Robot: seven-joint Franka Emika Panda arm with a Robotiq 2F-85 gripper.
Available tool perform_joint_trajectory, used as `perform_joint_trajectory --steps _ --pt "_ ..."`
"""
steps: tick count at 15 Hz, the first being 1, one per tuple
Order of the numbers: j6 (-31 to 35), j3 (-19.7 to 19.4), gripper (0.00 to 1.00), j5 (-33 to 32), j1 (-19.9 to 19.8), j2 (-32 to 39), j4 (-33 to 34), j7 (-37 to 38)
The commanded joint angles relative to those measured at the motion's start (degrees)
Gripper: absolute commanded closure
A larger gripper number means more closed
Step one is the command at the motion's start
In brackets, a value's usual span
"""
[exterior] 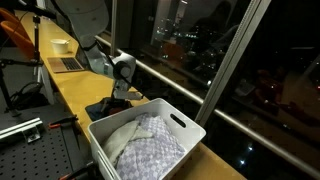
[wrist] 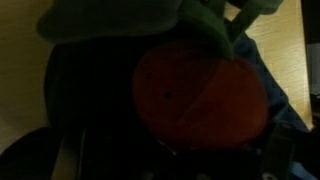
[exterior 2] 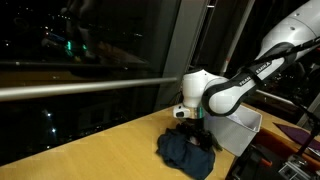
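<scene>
Pressing low in an exterior view: gripper (exterior: 117,97), jaws apart, tips at dark cloth (exterior: 103,108) mid countertop (exterior: 70,88), contact unclear. White basket (exterior: 188,124) with pale laundry (exterior: 145,140) just beside cloth. In an exterior view: same cloth crumpled under gripper, toward countertop's near edge, basket alongside. Wrist view: dark, blurred; orange-red round patch (wrist: 200,95), green shape (wrist: 120,20) above it.

I see a dark blue cloth (exterior 2: 188,152) lying crumpled in a low heap on the wooden counter (exterior 2: 100,150), just beside the white basket (exterior 2: 243,130).
</scene>
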Motion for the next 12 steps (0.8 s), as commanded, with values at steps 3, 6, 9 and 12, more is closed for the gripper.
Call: perform_joint_trajectory --steps 3,6,9,12 --pt "0.4 0.5 0.51 0.9 -1.3 -0.4 1.4 -1.1" --pt "-0.3 0.5 0.72 0.9 -1.1 -1.3 1.9 -1.1" --pt "-1.3 0.4 0.93 0.6 -0.7 -2.5 2.3 -0.9" --pt "-4.0 0.0 0.97 -0.2 0.3 -5.8 2.0 0.0"
